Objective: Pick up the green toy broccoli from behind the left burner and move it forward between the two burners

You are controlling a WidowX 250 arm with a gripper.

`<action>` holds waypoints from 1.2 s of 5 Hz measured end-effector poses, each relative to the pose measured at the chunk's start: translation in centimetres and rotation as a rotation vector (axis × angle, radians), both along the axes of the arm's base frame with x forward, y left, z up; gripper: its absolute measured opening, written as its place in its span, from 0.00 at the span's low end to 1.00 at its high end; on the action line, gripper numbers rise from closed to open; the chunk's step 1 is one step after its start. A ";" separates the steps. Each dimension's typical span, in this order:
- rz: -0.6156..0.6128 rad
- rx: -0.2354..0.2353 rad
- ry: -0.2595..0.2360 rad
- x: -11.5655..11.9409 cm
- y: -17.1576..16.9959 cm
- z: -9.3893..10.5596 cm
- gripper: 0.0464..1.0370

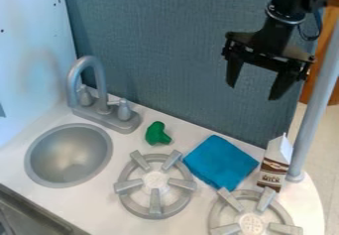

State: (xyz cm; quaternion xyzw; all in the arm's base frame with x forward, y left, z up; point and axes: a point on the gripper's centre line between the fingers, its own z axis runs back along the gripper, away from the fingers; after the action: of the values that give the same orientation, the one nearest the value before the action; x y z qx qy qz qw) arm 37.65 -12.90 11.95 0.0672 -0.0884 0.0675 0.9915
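Above the counter (pixel 99 194), a wide-open, empty gripper (pixel 252 92), its arm (pixel 290 1) and the right-hand burner (pixel 252 223) partly cut off

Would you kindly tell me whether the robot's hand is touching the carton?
Apart. The camera view shows the hand above the carton, with the blue backboard visible between them.

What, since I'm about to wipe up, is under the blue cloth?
White counter shows along the edges of the cloth, so it seems to lie on that. Anything beneath is covered and cannot be seen.
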 end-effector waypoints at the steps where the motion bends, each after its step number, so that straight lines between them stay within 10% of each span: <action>1: 0.000 0.020 0.046 -0.2 0.1 -1.8 0.97; 3: -0.001 0.019 0.054 -0.3 0.0 -2.1 0.97; 6: 0.081 -0.192 0.129 0.6 12.7 -5.3 0.97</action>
State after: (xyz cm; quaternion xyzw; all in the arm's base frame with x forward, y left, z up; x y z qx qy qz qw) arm 38.27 -0.25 6.67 -0.0205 -0.0150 0.1114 0.9934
